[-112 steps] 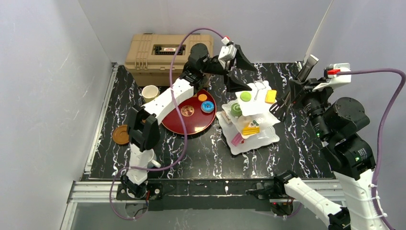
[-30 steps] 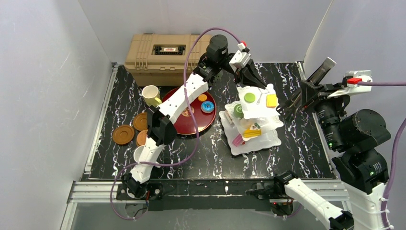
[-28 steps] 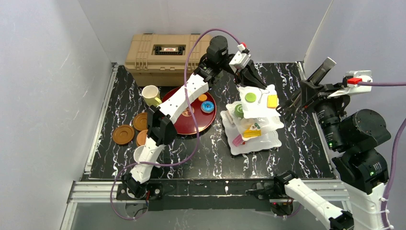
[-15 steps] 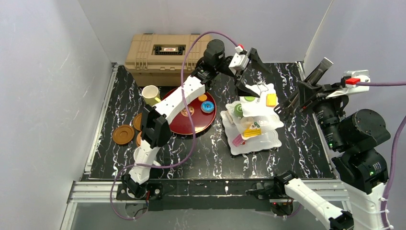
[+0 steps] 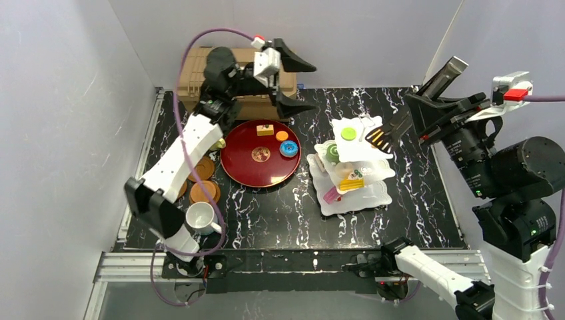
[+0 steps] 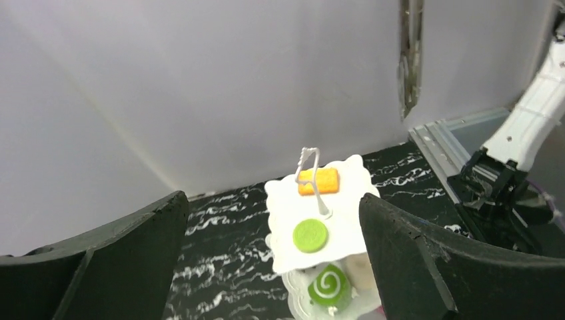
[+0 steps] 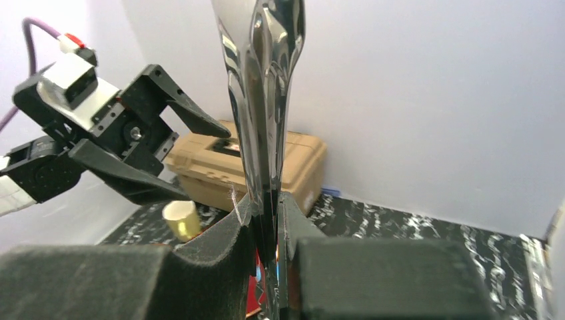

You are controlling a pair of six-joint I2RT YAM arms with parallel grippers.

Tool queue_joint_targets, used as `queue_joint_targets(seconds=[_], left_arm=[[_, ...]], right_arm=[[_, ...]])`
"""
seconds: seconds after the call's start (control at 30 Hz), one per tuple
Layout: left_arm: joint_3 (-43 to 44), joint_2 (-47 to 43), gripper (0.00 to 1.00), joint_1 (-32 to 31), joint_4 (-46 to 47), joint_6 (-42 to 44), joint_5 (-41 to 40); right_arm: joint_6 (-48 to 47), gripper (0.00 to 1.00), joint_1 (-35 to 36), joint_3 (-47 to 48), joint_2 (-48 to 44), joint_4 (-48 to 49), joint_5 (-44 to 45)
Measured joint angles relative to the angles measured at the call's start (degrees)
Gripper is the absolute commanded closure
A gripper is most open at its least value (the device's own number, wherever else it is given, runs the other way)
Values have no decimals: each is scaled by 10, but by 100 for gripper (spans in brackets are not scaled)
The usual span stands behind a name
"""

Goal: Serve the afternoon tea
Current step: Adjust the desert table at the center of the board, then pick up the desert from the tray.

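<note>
**A:** Which step is in hand?

**B:** Filling the stand, I'd judge. At the bench's left the brown saucers (image 5: pixel 204 192) lie clustered. The white mug (image 5: pixel 200 217) is near them and the pale-yellow mug (image 7: pixel 180 219) is farther back, with neither set on a saucer. To their right, the red tray (image 5: pixel 243 170) carries three small cakes (image 5: pixel 288 148).

**A:** And the left hand?

**B:** The left hand (image 5: pixel 306 87) hangs high above the tray's far rim, by the tan case (image 7: pixel 303 163). Its fingers are spread wide with nothing between them. The closest piece, a yellow-brown slice (image 5: pixel 265 130), lies below it, to the left and nearer, well apart.

**A:** So the next move?

**B:** Probably a descent onto one of those pieces. That calls for tipping the fingers down and closing on something small without nudging its neighbours.

**A:** Further right?

**B:** The white stand (image 5: pixel 373 193) sits just right of the tray, with cakes on every tier. Its top tier holds a green disc (image 5: pixel 347 133) and an orange bar (image 6: pixel 318 181). The right hand (image 7: pixel 269 227) is pressed together on metal tongs (image 7: pixel 263 100). Their tips hang in the air, well clear of the top tier and the orange bar.
</note>
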Motion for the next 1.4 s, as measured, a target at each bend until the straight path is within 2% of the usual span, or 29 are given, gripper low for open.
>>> queue_joint_targets(seconds=[0.1,0.23,0.43,0.53,0.67,0.8,0.97,1.2,1.4], left_arm=[[-54,-70,2,31,-33,-12,-54],[-85,-130,2,72,-142,5,-156],[-116,-181,2,154,-316,4,-278],[-130,-198,2,191,-390,-3,-322],[-173,-238,2,201,-456,1,-363],[-203,-270,2,211,-492,1,-378],[-209,-259,2,252,-507,-22,-391],[-268,-241,2,280,-505,-53,-402],[-289,-241,2,292,-490,-65,-402]], right_arm=[[20,93,0,21,18,13,-45],[51,94,0,15,64,63,-111],[96,95,9,-8,205,165,-173],[82,95,60,-2,293,183,-128],[29,93,170,45,413,178,-36],[-22,91,240,61,474,184,52],[-65,91,275,55,511,242,140],[-105,91,300,-54,537,440,252],[-133,88,303,-68,628,560,318]])
